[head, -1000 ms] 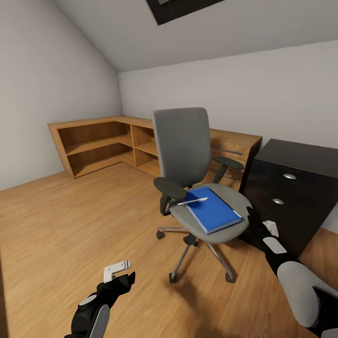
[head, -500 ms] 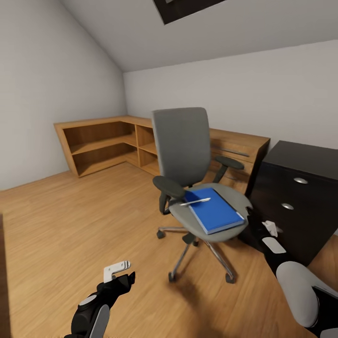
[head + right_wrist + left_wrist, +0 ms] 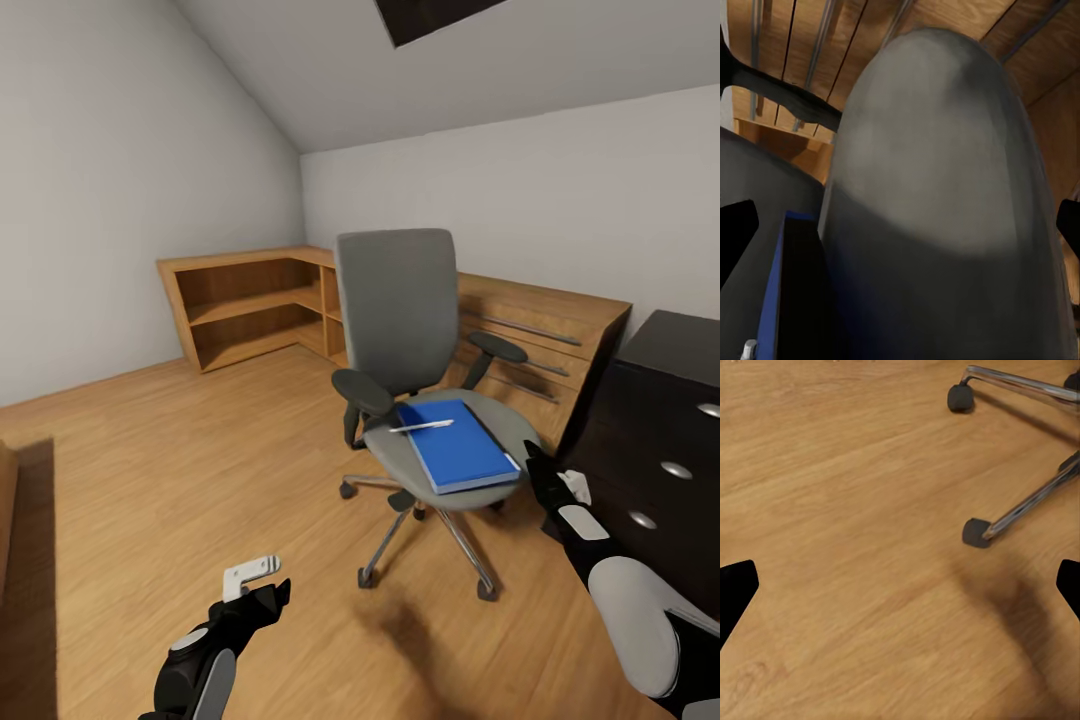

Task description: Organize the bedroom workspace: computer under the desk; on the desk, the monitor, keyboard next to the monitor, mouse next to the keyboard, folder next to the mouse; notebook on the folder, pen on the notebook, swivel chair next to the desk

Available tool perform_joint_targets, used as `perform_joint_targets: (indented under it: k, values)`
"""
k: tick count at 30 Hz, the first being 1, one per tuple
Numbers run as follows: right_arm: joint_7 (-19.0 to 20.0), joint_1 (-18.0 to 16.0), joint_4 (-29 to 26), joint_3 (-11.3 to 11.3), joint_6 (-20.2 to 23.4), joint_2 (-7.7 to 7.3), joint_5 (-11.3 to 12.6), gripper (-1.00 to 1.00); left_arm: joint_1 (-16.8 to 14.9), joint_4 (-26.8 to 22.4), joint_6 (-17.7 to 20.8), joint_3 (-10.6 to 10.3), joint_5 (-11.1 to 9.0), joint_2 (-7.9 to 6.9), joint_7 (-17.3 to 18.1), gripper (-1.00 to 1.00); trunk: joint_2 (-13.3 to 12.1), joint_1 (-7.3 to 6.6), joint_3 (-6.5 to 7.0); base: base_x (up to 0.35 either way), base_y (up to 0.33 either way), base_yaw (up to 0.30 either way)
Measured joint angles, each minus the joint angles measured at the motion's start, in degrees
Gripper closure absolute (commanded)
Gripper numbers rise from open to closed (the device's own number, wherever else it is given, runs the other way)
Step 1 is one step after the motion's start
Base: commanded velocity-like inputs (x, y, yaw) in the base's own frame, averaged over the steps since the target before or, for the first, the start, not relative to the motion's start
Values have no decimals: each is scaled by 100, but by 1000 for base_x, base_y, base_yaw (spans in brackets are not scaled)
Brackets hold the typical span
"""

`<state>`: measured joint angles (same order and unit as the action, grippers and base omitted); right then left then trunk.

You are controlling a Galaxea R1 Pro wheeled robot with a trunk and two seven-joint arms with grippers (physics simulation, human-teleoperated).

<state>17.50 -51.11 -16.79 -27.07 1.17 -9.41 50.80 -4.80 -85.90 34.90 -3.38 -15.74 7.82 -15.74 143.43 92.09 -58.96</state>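
Facing the swivel chair with the folder on its seat

Head view: the swivel chair (image 3: 420,400) was seen carrying the folder (image 3: 455,458), with the pen (image 3: 422,426) laid on it. The black drawer unit stood beside the chair. The right gripper (image 3: 540,478) was held at the seat's edge, the left gripper (image 3: 262,590) near the chair's base.

Left wrist view: spread fingertips (image 3: 736,589) were shown above the floor (image 3: 855,510), nothing held.

Right wrist view: fingertips (image 3: 736,229) were parted before the seat, empty.

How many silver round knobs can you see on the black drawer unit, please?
3, all on the front of the black drawer unit right of the grey swivel chair: a top knob, a middle knob and a bottom knob. More may lie beyond the picture's edge.
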Motion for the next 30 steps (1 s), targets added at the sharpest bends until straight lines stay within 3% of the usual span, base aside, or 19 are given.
perform_joint_targets:
  k: [18, 30]
  values:
    - [3, 0, 12, 16, 2, -5, -4, -100, -1, 1, 0, -7, 0, 0, 0, -100, 0, -1, 0, 247, 0, 2]
    - [4, 0, 21, 20, 0, 1, -6, -100, -1, 1, -1, -8, 0, 0, 0, -100, 0, 0, 0, 117, 8, 0]
